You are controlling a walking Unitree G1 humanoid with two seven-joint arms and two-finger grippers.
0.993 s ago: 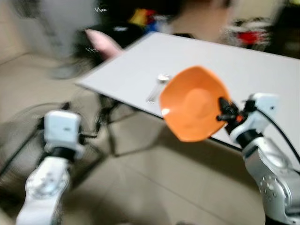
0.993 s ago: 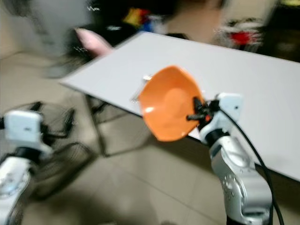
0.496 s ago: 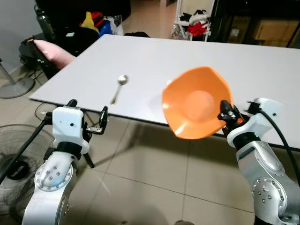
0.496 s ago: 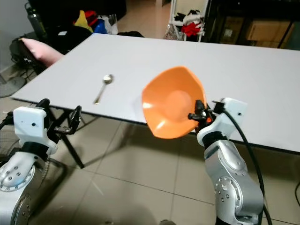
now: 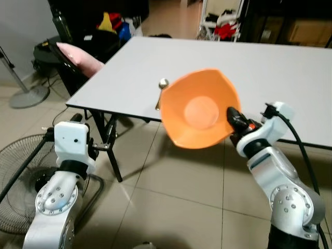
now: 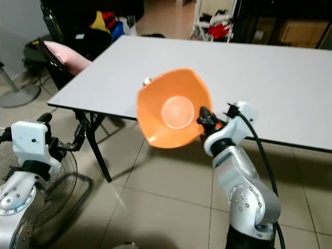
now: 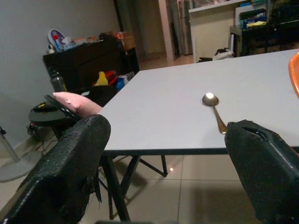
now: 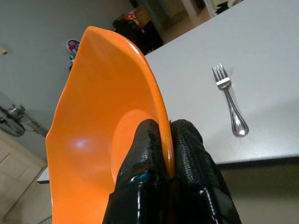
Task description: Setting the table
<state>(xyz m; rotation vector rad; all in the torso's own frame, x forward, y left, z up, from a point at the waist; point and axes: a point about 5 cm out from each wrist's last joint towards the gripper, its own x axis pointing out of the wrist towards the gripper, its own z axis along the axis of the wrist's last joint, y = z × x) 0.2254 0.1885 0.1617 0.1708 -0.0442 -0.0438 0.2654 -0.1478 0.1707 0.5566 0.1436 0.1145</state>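
— Before the near edge of the table (image 5: 270,62), what do you have in the right gripper (image 5: 232,118)?

— You have its two black fingers (image 8: 187,154) pinched tight on the rim of the orange bowl (image 5: 197,110). It is tipped on edge with its hollow facing you, in the air over the floor just off the table's near edge.

— And your left gripper (image 7: 163,172)?

— You hold it higher than the table top and short of the table's near corner, fingers spread wide with nothing between them.

— What lies on the table?

— A spoon (image 7: 214,110) near that same edge, partly hidden from your head camera behind the bowl, and a fork (image 8: 230,99) close to the edge as well.

— What crowds you around the table?

— Folding table legs (image 5: 111,145) under the corner, a floor fan (image 5: 21,176) beside your left arm, and a pink cushion (image 5: 79,54) on a dark chair off the table's left side. Cluttered dark furniture (image 5: 104,21) stands beyond the far end.
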